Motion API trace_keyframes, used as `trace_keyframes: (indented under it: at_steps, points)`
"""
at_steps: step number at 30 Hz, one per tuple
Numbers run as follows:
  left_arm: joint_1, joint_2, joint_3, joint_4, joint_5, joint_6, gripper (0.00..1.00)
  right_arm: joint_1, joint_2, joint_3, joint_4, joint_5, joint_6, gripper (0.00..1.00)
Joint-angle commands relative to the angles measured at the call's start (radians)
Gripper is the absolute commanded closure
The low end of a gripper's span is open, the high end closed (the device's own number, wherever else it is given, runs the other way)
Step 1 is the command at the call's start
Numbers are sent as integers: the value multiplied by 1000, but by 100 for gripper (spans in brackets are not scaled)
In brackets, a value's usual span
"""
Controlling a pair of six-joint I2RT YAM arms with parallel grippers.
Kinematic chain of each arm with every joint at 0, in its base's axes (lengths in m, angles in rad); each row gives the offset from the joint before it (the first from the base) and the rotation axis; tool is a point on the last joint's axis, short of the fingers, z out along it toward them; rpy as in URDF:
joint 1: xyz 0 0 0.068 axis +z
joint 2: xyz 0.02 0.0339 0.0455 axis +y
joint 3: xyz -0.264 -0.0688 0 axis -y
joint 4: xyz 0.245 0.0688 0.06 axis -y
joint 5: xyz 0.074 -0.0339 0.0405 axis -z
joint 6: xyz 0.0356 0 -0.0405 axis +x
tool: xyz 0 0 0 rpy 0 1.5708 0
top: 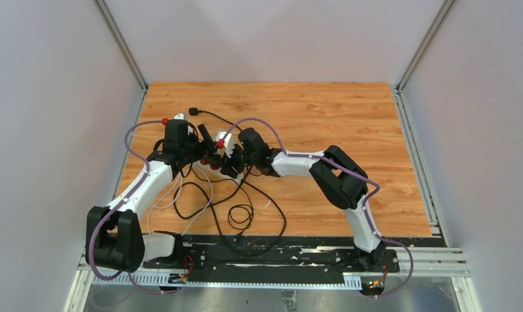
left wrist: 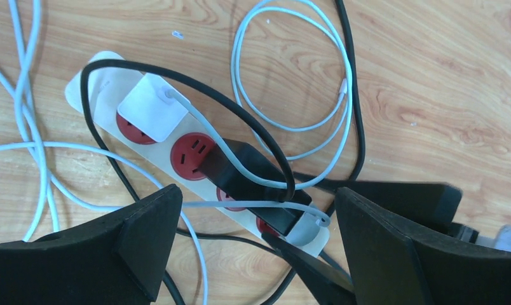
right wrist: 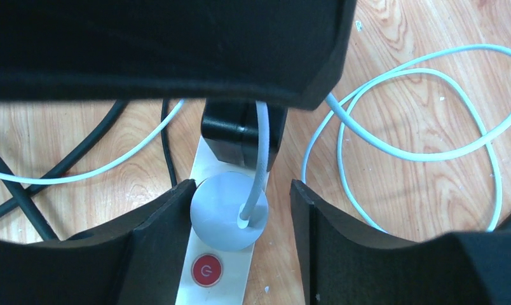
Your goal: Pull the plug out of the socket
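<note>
The cream-white socket strip [left wrist: 103, 89] lies slanted on the wood floor, with red outlets [left wrist: 192, 155] in a row; it also shows in the top view [top: 225, 171]. A white square plug [left wrist: 148, 108] sits in one end outlet. A black adapter [left wrist: 253, 181] covers the middle. A round grey plug [right wrist: 224, 213] with a pale cable sits near the red power button [right wrist: 206, 271]. My right gripper [right wrist: 240, 194] is open around the round plug; its left finger touches it, its right finger stands apart. My left gripper [left wrist: 256, 197] is open above the strip, holding nothing.
A black cord [left wrist: 196, 89] and thin white cables [left wrist: 291, 70] loop over and around the strip. More cord is tangled on the floor in front of it [top: 239, 214]. A black plug end [top: 193, 111] lies behind. A large black shape [right wrist: 164, 44] fills the top of the right wrist view.
</note>
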Motion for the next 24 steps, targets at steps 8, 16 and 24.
trace_keyframes:
  at_steps: [8, 16, 24]
  points:
    - [5, 35, 107, -114, -89, -66, 9, 17, 23, 7, 23, 1, -27, 72]
    - [4, 118, 140, -155, -65, -92, 18, 35, 20, -2, 27, 22, -78, 86]
    - [-14, 190, 164, -158, -57, -129, 26, 48, 24, -13, 35, 48, -109, 90]
